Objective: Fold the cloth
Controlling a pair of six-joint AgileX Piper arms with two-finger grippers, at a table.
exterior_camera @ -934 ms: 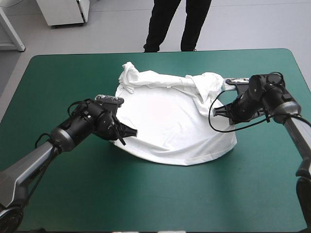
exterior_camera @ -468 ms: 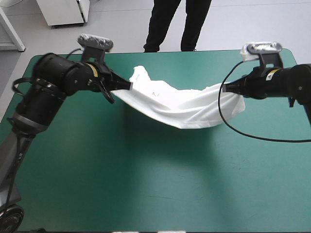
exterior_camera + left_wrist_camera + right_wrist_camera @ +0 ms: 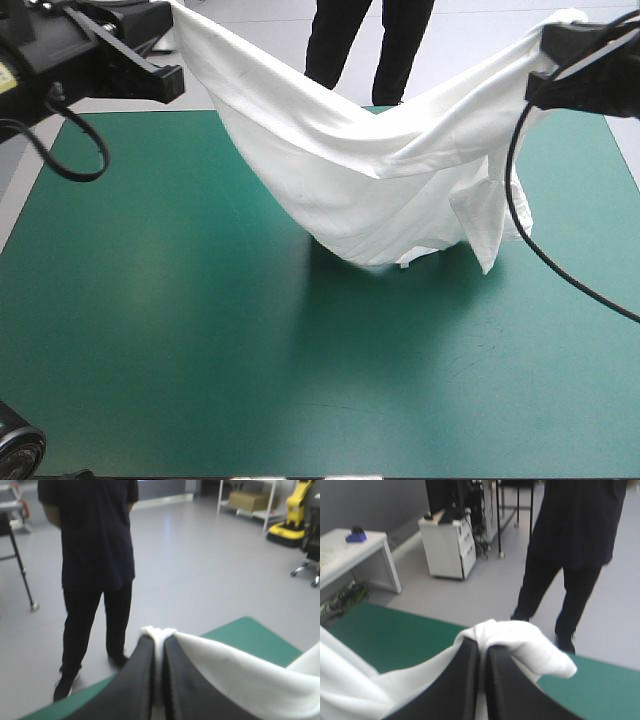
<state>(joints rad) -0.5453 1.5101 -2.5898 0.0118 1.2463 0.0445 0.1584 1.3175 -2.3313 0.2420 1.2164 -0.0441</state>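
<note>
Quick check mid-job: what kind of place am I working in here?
Probably a robot lab bench: a teal-green table, with the left gripper and right gripper holding a white T-shirt up between them.

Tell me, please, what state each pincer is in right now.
Left pincer: shut on the T-shirt, which hangs from it.
Right pincer: shut on the T-shirt at its other end.
</note>
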